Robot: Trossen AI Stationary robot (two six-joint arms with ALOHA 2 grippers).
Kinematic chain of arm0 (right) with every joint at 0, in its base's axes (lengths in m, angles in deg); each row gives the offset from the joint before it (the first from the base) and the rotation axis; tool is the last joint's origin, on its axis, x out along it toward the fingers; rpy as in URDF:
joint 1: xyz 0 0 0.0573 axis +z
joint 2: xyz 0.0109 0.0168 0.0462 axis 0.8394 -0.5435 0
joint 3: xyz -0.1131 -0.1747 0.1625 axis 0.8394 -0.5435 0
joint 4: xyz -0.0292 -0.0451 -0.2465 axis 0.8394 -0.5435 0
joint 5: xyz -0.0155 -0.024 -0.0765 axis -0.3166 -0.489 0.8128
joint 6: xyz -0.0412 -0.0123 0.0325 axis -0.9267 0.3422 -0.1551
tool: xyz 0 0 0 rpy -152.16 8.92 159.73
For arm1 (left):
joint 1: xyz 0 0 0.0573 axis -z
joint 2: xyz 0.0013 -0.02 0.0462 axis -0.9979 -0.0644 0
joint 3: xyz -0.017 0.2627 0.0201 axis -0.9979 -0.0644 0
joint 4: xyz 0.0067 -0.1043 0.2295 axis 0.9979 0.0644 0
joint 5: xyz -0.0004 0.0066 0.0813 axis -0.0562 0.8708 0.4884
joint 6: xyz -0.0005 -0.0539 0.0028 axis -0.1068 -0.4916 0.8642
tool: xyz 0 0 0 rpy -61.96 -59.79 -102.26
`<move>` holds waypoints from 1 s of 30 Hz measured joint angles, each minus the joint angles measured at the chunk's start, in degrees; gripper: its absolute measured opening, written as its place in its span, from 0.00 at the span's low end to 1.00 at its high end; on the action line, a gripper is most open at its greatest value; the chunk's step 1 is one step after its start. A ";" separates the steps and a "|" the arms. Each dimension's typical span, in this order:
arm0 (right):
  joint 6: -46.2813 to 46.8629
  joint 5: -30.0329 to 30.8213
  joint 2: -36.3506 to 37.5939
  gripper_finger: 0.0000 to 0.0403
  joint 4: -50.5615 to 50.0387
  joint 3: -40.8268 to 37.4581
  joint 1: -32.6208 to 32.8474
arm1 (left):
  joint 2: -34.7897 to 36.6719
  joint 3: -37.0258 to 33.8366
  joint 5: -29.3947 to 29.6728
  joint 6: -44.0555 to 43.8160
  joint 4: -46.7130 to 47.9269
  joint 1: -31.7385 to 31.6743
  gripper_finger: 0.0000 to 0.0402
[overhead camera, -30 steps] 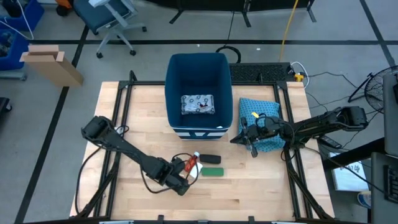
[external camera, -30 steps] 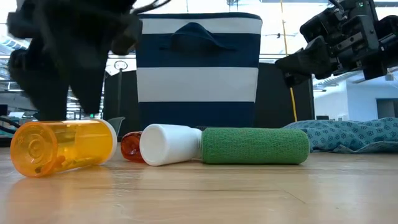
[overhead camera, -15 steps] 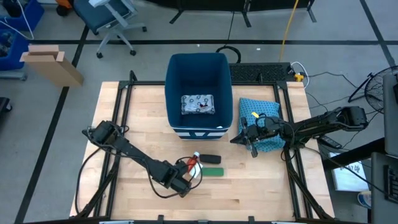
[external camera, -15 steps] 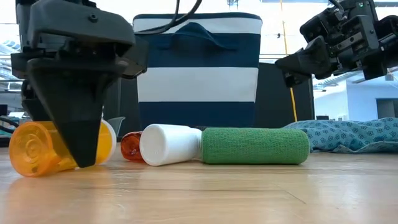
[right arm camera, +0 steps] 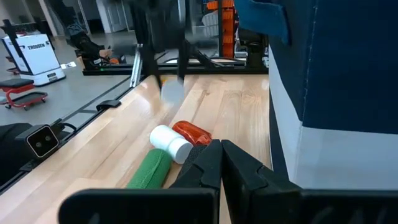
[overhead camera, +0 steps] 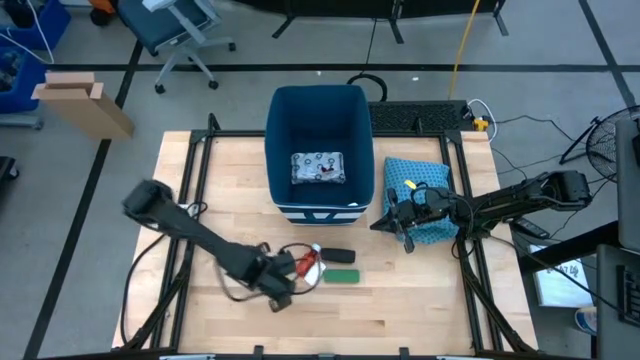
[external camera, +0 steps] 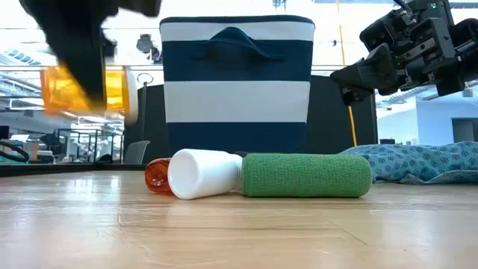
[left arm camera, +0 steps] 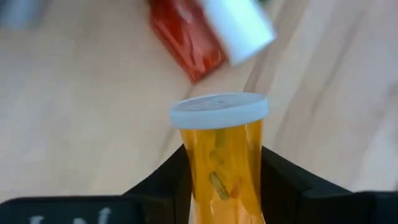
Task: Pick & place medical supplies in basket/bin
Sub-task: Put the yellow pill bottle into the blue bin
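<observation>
My left gripper (overhead camera: 283, 268) is shut on the orange pill bottle (external camera: 82, 90), which hangs above the table's near middle. Next to it on the wood lie a red bottle with a white cap (overhead camera: 311, 261), a black oblong (overhead camera: 338, 256) and a green oblong (overhead camera: 343, 277), each on its side. The dark-blue bin (overhead camera: 320, 110) stands at the far middle, with a white packet (overhead camera: 318, 167) on its floor. My right gripper (overhead camera: 400, 225) is shut and empty, raised over the blue patterned cloth (overhead camera: 428, 200). My left gripper pinches the pill bottle's orange body (left arm camera: 221, 168) between its two fingers (left arm camera: 281, 183), behind the white cap (left arm camera: 219, 111). The fingers come down from above, one on each side of the body. The bottle is lifted clear of the table and lies about level, cap end free.
The bin's striped front wall (external camera: 237, 82) rises just behind the red bottle (external camera: 157, 175) and green oblong (external camera: 306, 175). The blue cloth (external camera: 426, 161) lies at the right. Bare wood stretches along the near edge and the left side of the table.
My left gripper came down over the orange pill bottle, which lay on its side on the table, shut on it and went up. The bottle is now lifted clear of the wood. The other supplies stayed where they were.
</observation>
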 joint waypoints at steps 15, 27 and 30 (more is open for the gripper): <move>-2.30 -8.37 0.04 0.00 8.57 0.00 0.00 | 46.57 -24.84 23.50 38.03 -21.37 11.38 0.37; -13.45 -10.24 0.00 0.00 8.36 0.04 -0.15 | 71.21 -54.54 14.88 59.75 -56.35 3.23 0.38; -14.56 -10.21 0.00 0.00 12.10 0.04 -0.65 | 73.15 -59.78 10.24 60.63 -60.98 3.24 0.38</move>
